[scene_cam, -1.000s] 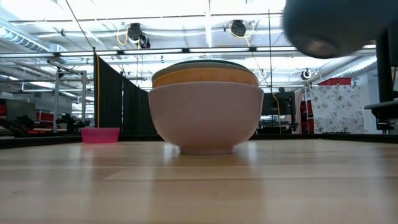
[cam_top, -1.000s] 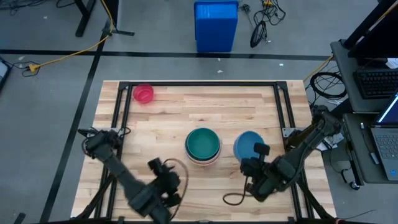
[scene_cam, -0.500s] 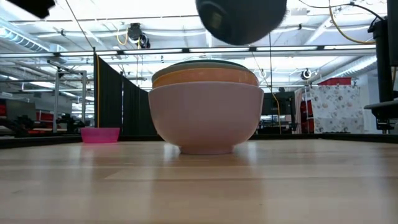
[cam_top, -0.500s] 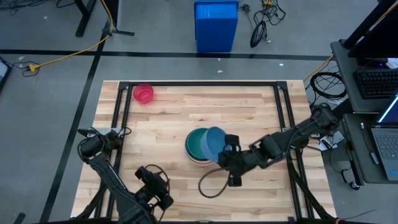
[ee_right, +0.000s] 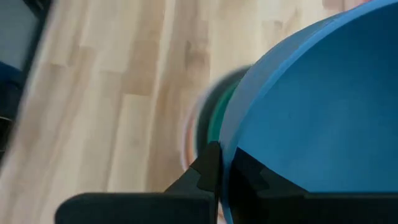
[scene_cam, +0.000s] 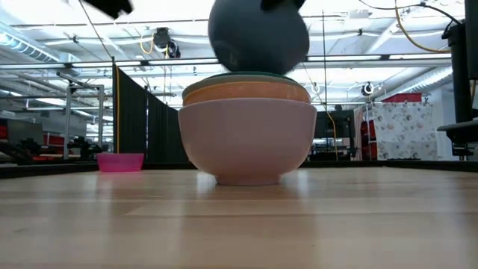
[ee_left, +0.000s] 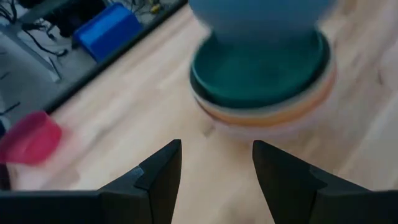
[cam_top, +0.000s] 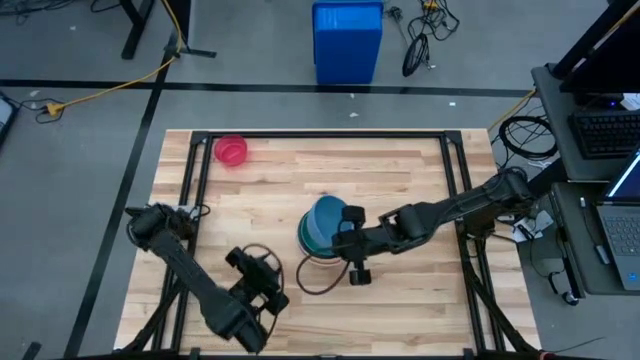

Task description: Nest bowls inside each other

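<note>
At the upper left of the high view, the small magenta bowl (cam_top: 231, 150) is sitting alone near the table's far corner, well apart from everything else. Toward the lower left, the left gripper (cam_top: 262, 283) is hanging over bare wood with its fingers (ee_left: 160, 169) spread apart and gripping nothing; its wrist view is looking across the table (cam_top: 400, 175) at the stack. In the centre, the stack of nested bowls (scene_cam: 247, 134) is standing upright, showing from outside in a pink bowl (scene_cam: 246, 142), an orange rim (scene_cam: 246, 92) and a teal green bowl (ee_left: 258, 78). Directly over it, the blue bowl (cam_top: 324, 220) is hanging just above the teal rim, covering most of the stack from overhead. To the right, the right gripper (cam_top: 347, 240) is reaching in from the right edge of the table, its fingers (ee_right: 208, 167) pinching the blue bowl's rim, closed tight on the thin wall. At the top centre, beyond the table, a tall blue bin (cam_top: 347, 41) is standing on the floor.
</note>
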### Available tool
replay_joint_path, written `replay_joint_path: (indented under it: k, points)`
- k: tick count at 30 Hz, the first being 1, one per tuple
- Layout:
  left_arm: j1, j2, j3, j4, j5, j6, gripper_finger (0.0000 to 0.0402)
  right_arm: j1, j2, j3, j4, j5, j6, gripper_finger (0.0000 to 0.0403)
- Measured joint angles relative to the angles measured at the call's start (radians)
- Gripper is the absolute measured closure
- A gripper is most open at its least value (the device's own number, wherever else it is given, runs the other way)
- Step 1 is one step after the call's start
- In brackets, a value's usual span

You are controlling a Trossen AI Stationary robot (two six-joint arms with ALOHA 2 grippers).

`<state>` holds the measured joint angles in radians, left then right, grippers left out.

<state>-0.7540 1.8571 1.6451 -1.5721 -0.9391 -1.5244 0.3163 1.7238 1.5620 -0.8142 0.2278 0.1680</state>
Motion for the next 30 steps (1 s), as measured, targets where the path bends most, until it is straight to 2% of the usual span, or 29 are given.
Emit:
replay_joint_path:
  k: [6, 13, 17, 22, 30]
  points:
    - [0.035, -0.159, -0.063, 0.0, -0.097, 0.098, 0.0215, -0.017, 0.04, 0.0, -0.004, -0.025, -0.013, 0.0403]
    - [0.096, -0.392, -0.262, -0.001, -0.136, 0.091, 0.0215, -0.023, 0.043, 0.0, -0.004, -0.037, -0.026, 0.0403]
    - [0.141, -0.483, -0.359, -0.001, -0.138, 0.091, 0.0215, -0.028, 0.043, 0.0, -0.008, -0.051, -0.027, 0.0401]
    - [0.17, -0.539, -0.429, -0.001, -0.137, 0.082, 0.0215, -0.026, 0.043, 0.0, -0.007, -0.051, -0.031, 0.0382]
    - [0.201, -0.542, -0.444, 0.002, -0.093, 0.156, 0.0215, -0.02, 0.031, 0.0, -0.061, -0.049, -0.01, 0.0323]
